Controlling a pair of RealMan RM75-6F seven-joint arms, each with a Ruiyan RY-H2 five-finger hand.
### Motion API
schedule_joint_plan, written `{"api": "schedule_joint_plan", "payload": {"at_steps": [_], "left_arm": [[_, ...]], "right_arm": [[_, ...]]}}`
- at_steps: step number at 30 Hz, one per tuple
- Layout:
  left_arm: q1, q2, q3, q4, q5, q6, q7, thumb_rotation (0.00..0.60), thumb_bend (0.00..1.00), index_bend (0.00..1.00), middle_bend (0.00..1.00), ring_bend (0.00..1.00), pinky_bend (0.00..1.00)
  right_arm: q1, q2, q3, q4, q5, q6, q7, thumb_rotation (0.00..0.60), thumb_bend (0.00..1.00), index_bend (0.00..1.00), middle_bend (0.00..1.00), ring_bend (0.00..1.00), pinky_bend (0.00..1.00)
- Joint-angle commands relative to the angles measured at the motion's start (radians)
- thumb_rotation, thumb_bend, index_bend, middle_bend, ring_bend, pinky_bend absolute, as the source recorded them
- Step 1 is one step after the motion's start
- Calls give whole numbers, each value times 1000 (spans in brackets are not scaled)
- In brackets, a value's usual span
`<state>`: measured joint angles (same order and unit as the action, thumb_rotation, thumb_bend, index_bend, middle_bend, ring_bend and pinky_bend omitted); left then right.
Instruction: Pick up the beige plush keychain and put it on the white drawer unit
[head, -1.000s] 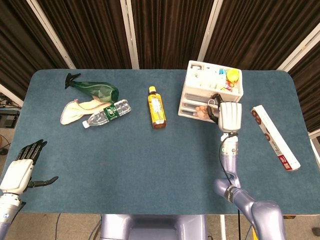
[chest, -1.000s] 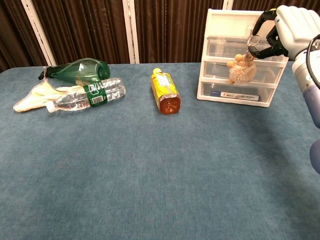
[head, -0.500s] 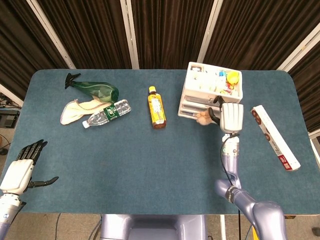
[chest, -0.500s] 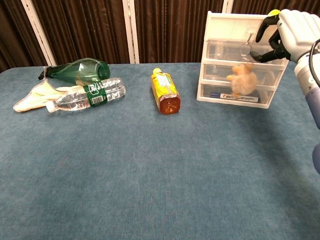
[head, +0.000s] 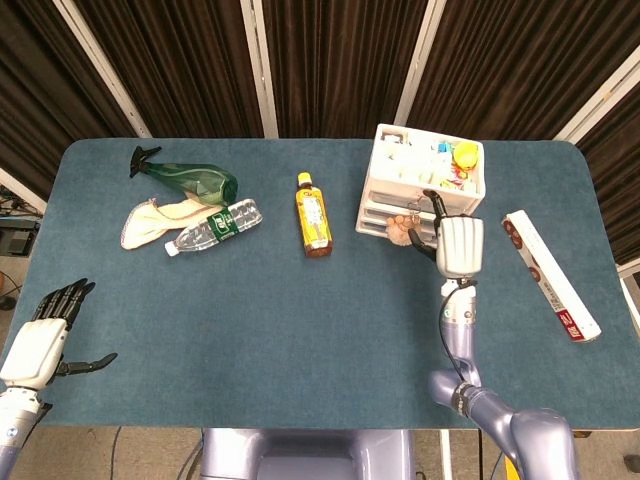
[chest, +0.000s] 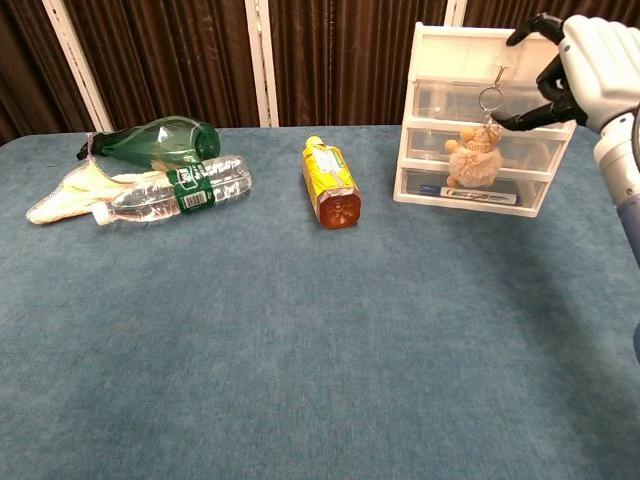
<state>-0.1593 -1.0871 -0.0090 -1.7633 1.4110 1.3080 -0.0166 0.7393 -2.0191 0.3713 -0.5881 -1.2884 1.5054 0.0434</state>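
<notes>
Chest view cuts off the right hand (chest: 592, 66) at the frame's right edge, so only part of the palm and dark fingers (chest: 530, 27) show. The beige plush keychain (chest: 474, 156) hangs off a hook on the front of the white drawer unit (chest: 478, 115) by its metal ring, level w/ the middle drawer front. A dark fingertip reaches to the ring, other fingers spread; doesn't look like the hand is holding it, exact contact hard to make out. Head view: plush (head: 402, 231) mostly hidden by the right hand (head: 458, 246) & drawer unit (head: 426, 185), just a beige bit shows left of the hand.

Left hand (head: 40, 335) only in head view, at the lower left corner over the worktop (head: 250, 330) near its left edge, holding nothing, fingers apart; arm cut off by frame bottom.

Counts: 1 plush keychain, 1 drawer unit w/ 3 drawers, its open top tray full of small items too small to tell. Well left of right hand: 1 amber bottle (chest: 331, 183) lying down, 1 clear water bottle (chest: 173, 188), 1 green spray bottle (chest: 150, 143), 1 cream cloth (chest: 78, 188). Right of the hand: 1 long flat box (head: 549, 274), seen in head view only, near the worktop's right edge.

Wide bare blue surface on the near side of right hand & across the middle. Drawer unit sits near the far edge.
</notes>
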Motion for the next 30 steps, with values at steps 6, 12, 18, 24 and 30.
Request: {"api": "schedule_joint_plan", "payload": {"at_steps": [6,12,18,24,30], "left_arm": [[2,4,-1,1,-7,0,-6,482,3,0,0,0,0],[7,10,-1,0,-10,4,-6,480,2,0,0,0,0],[14,4,-1,12,10,32,8,481,3,0,0,0,0],[22,-19,-3,44,34,67,40,485,2,0,0,0,0],[26,-33,-2,61,49,85,73,480,0,0,0,0,0]], "right_arm": [[-100,115,-53,-191,-58,106,-45,600,139,92,946,929,822],[-250,349,-153,-531,-79,108,-176,600,131,97,764,747,642],[-383,599,-278,-867,-91,86,-274,600,92,91,353,279,334],[-484,755,-378,-1030,-119,97,-302,600,60,41,94,17,148],[-543,820,-420,-1065,-160,119,-272,600,59,26,16,0,96]]}}
